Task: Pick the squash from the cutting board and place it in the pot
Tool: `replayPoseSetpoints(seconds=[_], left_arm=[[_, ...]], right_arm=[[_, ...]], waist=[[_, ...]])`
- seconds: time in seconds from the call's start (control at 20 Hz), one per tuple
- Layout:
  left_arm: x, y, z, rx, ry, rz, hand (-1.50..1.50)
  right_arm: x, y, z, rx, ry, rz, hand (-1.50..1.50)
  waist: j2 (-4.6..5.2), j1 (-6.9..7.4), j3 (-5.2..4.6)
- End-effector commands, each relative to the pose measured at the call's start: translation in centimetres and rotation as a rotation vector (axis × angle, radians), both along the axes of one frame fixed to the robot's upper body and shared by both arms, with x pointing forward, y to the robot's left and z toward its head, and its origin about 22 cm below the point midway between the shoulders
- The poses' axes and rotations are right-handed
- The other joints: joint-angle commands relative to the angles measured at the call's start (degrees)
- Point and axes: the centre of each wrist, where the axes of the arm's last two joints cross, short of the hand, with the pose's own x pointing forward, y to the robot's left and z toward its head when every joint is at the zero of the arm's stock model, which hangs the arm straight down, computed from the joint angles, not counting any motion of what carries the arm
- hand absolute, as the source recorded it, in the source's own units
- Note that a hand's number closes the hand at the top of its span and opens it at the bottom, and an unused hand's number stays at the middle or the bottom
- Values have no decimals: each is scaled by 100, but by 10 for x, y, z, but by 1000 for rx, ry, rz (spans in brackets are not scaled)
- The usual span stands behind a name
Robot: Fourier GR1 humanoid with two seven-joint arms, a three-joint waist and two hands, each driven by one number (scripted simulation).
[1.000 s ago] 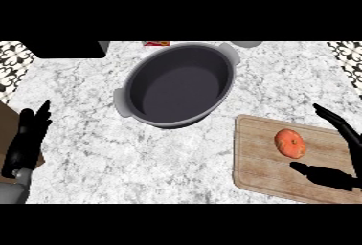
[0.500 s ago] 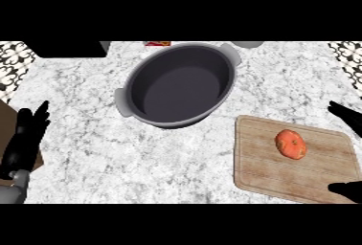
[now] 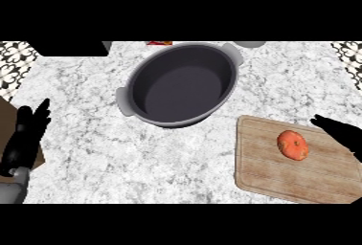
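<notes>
Lying at the middle right, the squash was seen on the cutting board, with the pot above-left. The right hand, fingers spread, was placed beside it, seemingly for a grasp; the left hand was rested open at the left edge.

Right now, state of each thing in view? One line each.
squash: lying on the cutting board, not held
cutting board: flat on the counter, right of the pot
pot: upright, no lid, nothing inside
left hand: open, resting at the left edge, holding nothing
right hand: open, at the right edge beside the squash, not touching it
</notes>
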Motion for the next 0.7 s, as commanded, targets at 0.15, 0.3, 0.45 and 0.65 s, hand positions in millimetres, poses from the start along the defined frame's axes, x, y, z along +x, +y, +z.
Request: replayPoseSetpoints(seconds=[0.15, 0.3, 0.45, 0.65], left_arm=[[15, -8, 4, 7, 16, -5, 0], [0, 4, -3, -10, -3, -4, 0], [10, -7, -7, -5, 1, -3, 0], [1, 26, 8, -7, -5, -4, 0]], right_arm=[[10, 8, -2, -54, 58, -60, -150], [24, 6, -34, -38, 76, -77, -150], [9, -10, -41, -55, 99, -66, -150], [23, 10, -41, -75, 91, -80, -150]], waist=[[6, -21, 8], [7, 17, 9], [2, -43, 9], [3, -7, 8]])
